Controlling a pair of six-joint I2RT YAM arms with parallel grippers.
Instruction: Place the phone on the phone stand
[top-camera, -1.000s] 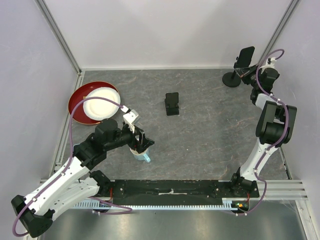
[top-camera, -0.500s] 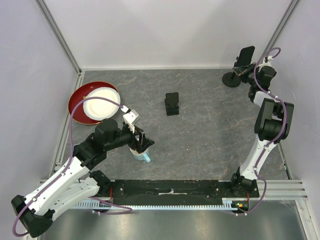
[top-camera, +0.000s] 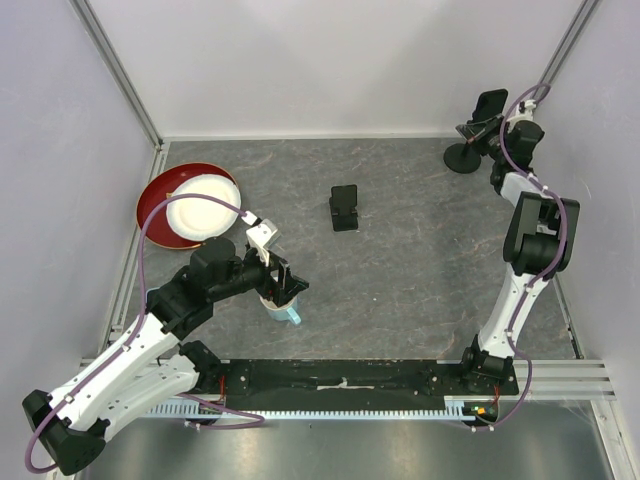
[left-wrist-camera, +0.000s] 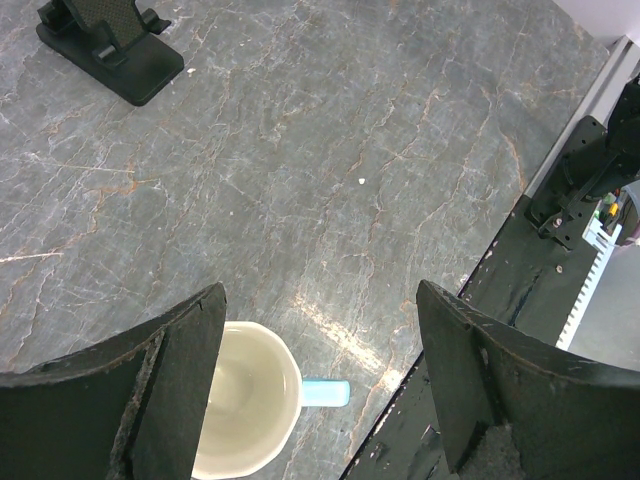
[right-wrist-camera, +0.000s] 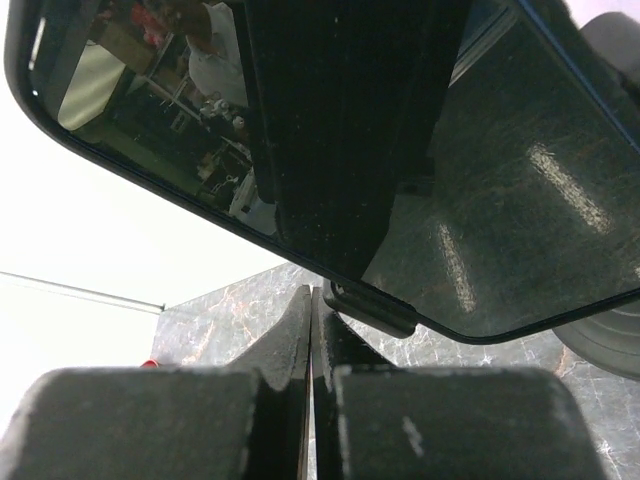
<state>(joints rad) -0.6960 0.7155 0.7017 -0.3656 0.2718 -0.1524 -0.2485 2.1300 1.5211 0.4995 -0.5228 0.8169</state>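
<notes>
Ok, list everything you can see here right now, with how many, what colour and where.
phone: one, black, on the round-based stand, far right corner
round-based stand: one, black, far right corner
small stand: one, black, table centre
plate: one, red, far left
bowl: one, white, on the plate
mug: one, light blue with white inside, near left
table: one, grey marbled
left gripper: open, over the mug
right gripper: shut, by the phone

right tool (top-camera: 476, 131) moved closer to phone (top-camera: 490, 104)
</notes>
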